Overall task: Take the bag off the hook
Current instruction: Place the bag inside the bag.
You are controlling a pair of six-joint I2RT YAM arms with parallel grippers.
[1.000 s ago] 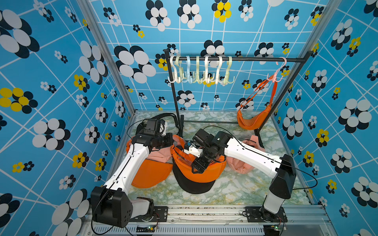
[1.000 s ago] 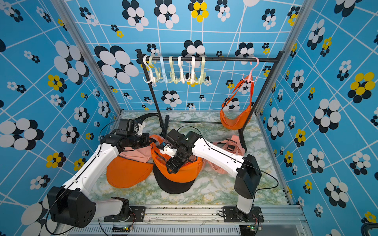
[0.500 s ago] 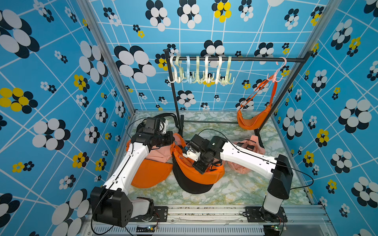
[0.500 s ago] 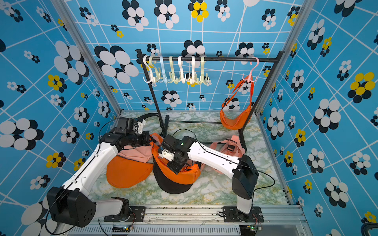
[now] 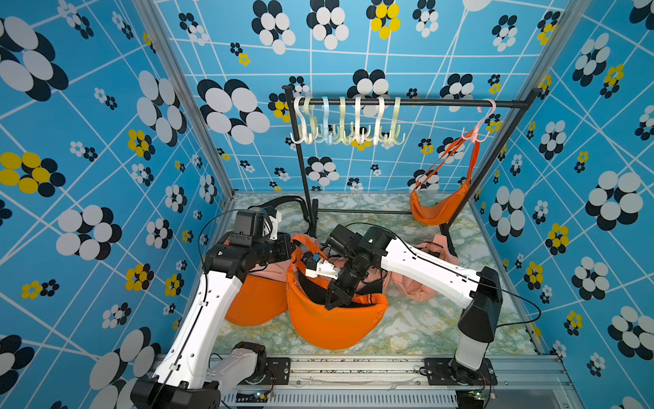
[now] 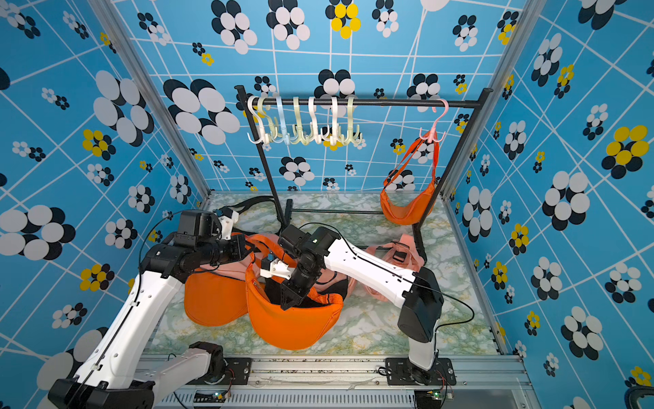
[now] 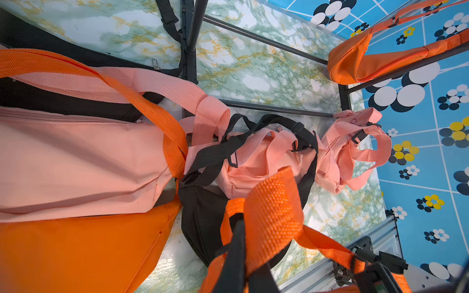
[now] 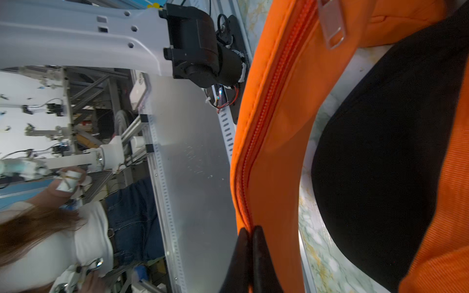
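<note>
- Up front over the marble table (image 5: pixel 407 329), the big orange bag (image 5: pixel 336 325) sags between the two arms.
- Left claw (image 7: pixel 247 243) is clamped on its strap (image 7: pixel 274 210).
- Right claw (image 8: pixel 250 230) is pinched tight on the bag's zipper edge (image 8: pixel 253 152).
- Back right, a smaller orange bag (image 5: pixel 435 210) hangs off the pink hook (image 5: pixel 476 132) on the black rail (image 5: pixel 442 103).
- Pink bags (image 7: pixel 76 157) lie on the table behind.

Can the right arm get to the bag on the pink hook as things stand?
Probably not yet: the right gripper is shut on the front bag's zip edge. Once it lets go, the way up to the hanging bag looks free.
</note>
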